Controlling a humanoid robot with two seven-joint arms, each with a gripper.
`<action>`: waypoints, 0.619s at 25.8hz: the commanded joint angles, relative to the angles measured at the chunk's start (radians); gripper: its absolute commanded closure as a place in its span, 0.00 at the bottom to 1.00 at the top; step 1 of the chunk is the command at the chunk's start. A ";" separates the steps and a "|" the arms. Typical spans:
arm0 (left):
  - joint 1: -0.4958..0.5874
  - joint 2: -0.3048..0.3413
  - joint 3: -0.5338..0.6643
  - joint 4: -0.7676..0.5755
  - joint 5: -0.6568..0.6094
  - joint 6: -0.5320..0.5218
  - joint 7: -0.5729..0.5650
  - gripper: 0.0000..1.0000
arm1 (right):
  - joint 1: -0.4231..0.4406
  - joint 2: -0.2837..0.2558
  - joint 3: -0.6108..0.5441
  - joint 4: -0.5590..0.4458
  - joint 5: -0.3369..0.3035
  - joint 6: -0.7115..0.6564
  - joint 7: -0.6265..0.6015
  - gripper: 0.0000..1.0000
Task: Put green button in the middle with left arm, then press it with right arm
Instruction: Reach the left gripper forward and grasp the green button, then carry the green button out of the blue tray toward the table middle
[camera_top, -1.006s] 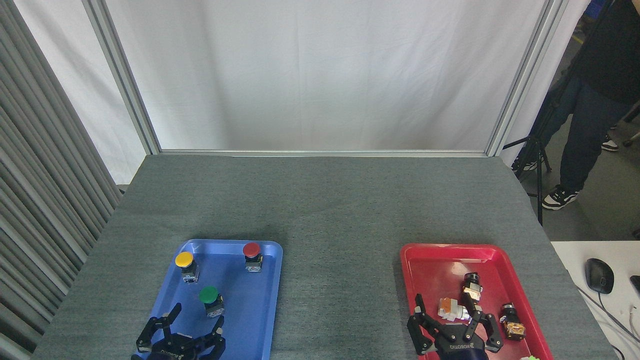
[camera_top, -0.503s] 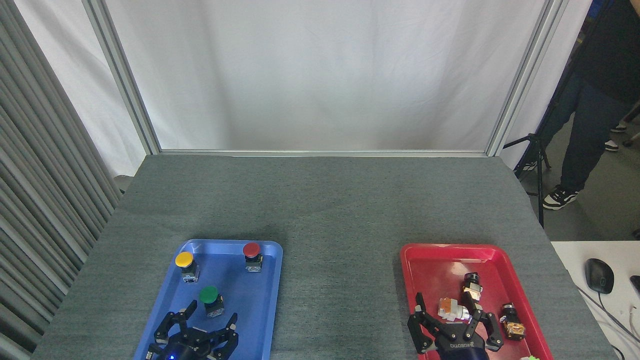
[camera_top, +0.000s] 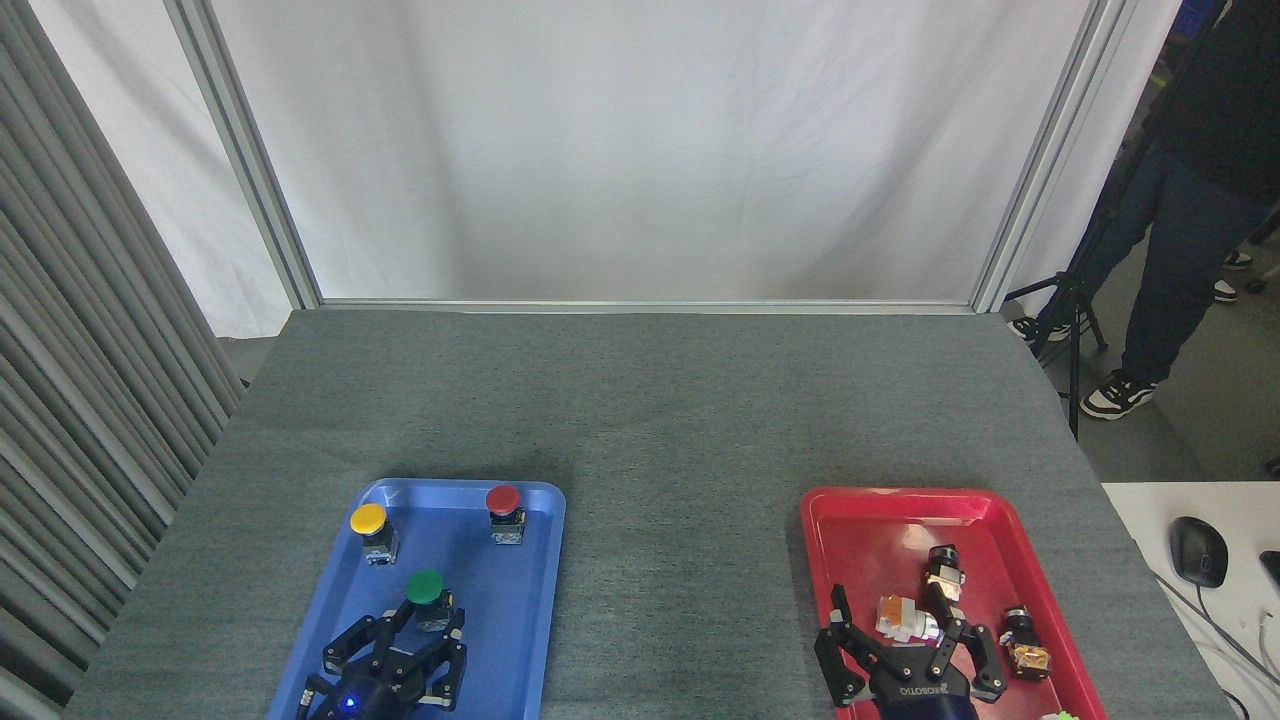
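lab test cell | white curtain (camera_top: 640, 150) on aluminium frame (camera_top: 245, 160) (tripod (camera_top: 1070, 300) beside)

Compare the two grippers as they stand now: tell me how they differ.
The black jointed-finger left gripper has its fingers drawn in around the base of the small green-capped push button in the blue plastic tray; whether it grips is unclear. The black jointed-finger right gripper has its fingers spread wide, holding nothing, over the red plastic tray. Only the left shows a blue light. Both carry white lettering.

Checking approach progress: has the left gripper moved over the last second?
Yes. The left gripper has moved right and forward across the blue tray, closing in around the green button.
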 joint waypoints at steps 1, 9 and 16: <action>0.002 0.009 0.000 0.005 0.000 -0.016 0.009 0.62 | 0.000 0.000 0.000 0.000 0.000 -0.001 -0.003 0.00; 0.000 0.014 0.005 -0.032 0.000 -0.159 0.093 0.97 | 0.000 0.000 0.000 -0.001 0.000 -0.001 -0.003 0.00; -0.172 -0.034 -0.141 -0.060 -0.017 -0.208 0.081 0.96 | -0.001 0.001 0.000 -0.001 0.000 -0.001 -0.003 0.00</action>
